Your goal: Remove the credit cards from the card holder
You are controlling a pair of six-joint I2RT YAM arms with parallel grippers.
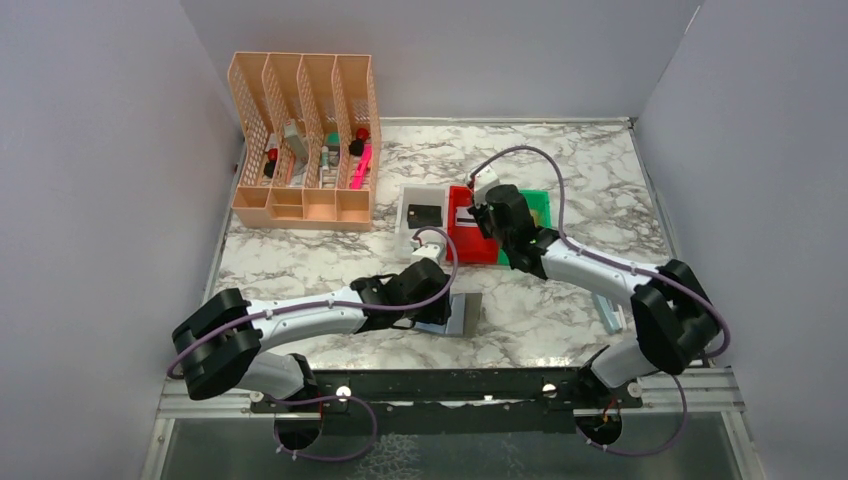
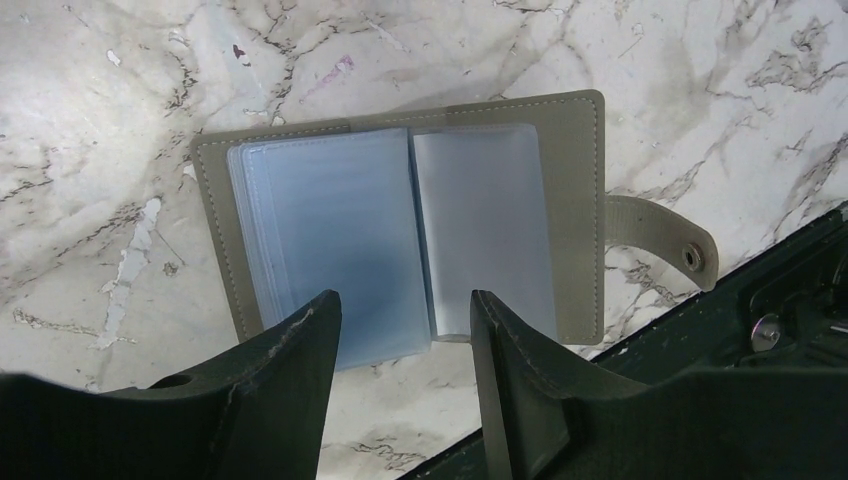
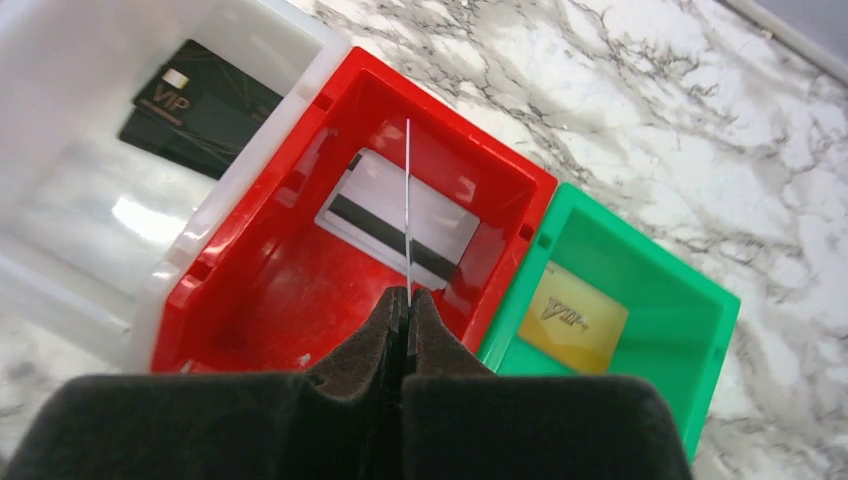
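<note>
Holder (image 2: 400, 215) lies open and flat on the counter (image 2: 120, 120), light-blue pockets up, strap tab out to one side. In the top view it sits near the front edge, right at the left arm's wrist. Left jaws are apart over the holder's near edge, one finger each side of the fold, gripping nothing; contact with the holder cannot be told. Black card (image 3: 195, 105) lies in the white bin (image 3: 300, 50), striped card (image 3: 360, 195) in the red bin (image 3: 250, 300), gold card (image 3: 572, 317) in the green bin (image 3: 690, 330). The bins touch in a row. Right jaws are clamped on a thin held card (image 3: 408, 200), seen edge-on above the red bin; its colour cannot be told.
</note>
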